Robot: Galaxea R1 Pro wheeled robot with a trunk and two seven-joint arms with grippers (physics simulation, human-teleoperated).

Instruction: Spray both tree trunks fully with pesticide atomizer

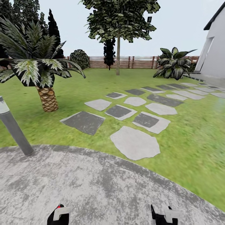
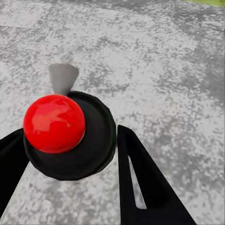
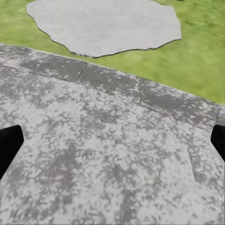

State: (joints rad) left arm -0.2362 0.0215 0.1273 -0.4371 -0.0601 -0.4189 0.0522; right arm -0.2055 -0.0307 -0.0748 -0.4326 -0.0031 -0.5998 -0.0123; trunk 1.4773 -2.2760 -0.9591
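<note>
The pesticide atomizer (image 2: 61,136) has a black round body, a glossy red ball top and a grey nozzle. It sits between the two black fingers of my left gripper (image 2: 70,133), which is shut on it above grey paving. In the head view the left gripper (image 1: 58,215) shows at the bottom edge with a speck of red. My right gripper (image 3: 115,136) is open and empty over the paving, and appears low in the head view (image 1: 164,215). One tree (image 1: 118,18) with a pale trunk (image 1: 118,56) and a dark-green crown stands far off on the lawn (image 1: 193,131) before the fence (image 1: 137,62).
A scaly-trunked palm (image 1: 47,98) and a leaning grey post (image 1: 14,128) stand at the left. Stepping stones (image 1: 135,143) cross the grass towards a white house wall (image 1: 215,53). A broad-leaved plant (image 1: 173,64) and a slim dark tree (image 1: 109,53) are near the fence.
</note>
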